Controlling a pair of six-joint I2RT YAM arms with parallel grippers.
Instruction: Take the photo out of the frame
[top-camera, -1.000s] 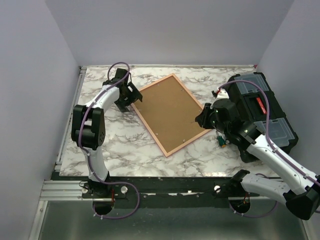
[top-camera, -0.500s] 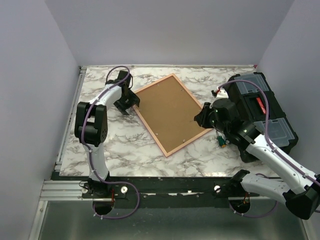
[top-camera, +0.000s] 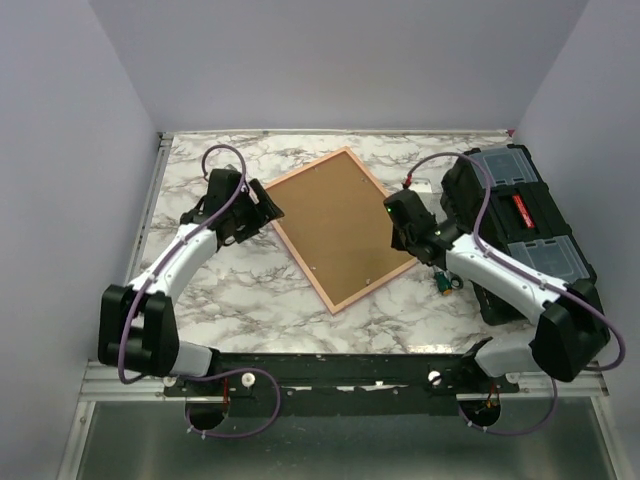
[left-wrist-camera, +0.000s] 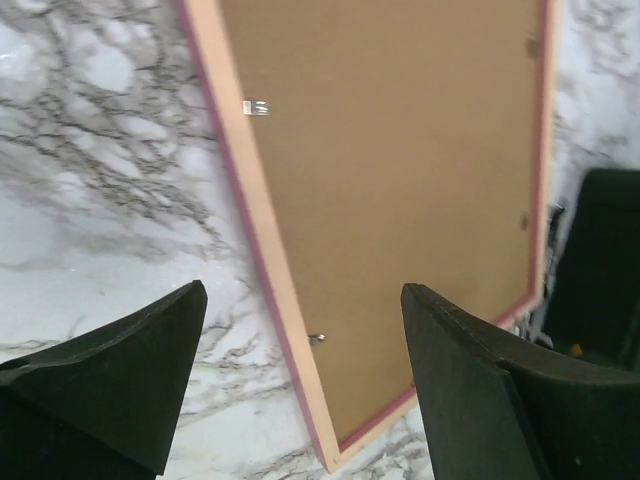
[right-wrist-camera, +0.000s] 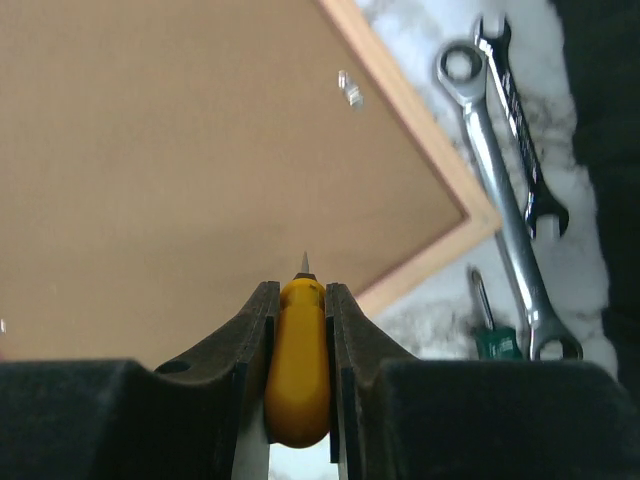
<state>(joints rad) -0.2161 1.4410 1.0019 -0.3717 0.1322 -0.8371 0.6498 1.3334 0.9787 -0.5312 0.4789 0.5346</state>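
Observation:
The frame (top-camera: 338, 228) lies face down on the marble table, brown backing board up, thin pink rim around it. The photo is hidden under the board. My left gripper (top-camera: 264, 204) hovers open over the frame's left corner. In the left wrist view its black fingers (left-wrist-camera: 120, 370) straddle the pink edge (left-wrist-camera: 262, 250) without touching it. My right gripper (top-camera: 398, 236) is over the frame's right side, shut on a yellow-handled pointed tool (right-wrist-camera: 298, 350). The tool's metal tip points at the board (right-wrist-camera: 180, 150).
A black toolbox (top-camera: 525, 230) stands at the right. A silver wrench (right-wrist-camera: 505, 170) and a green-handled screwdriver (right-wrist-camera: 495, 335) lie on the table between it and the frame's corner. Small metal tabs (left-wrist-camera: 256, 107) sit along the board's edges.
The right gripper has dropped lower, the left has risen, and both arms have stretched out. The right gripper moved down over the board with the yellow tool. The left gripper stays at the frame's left corner.

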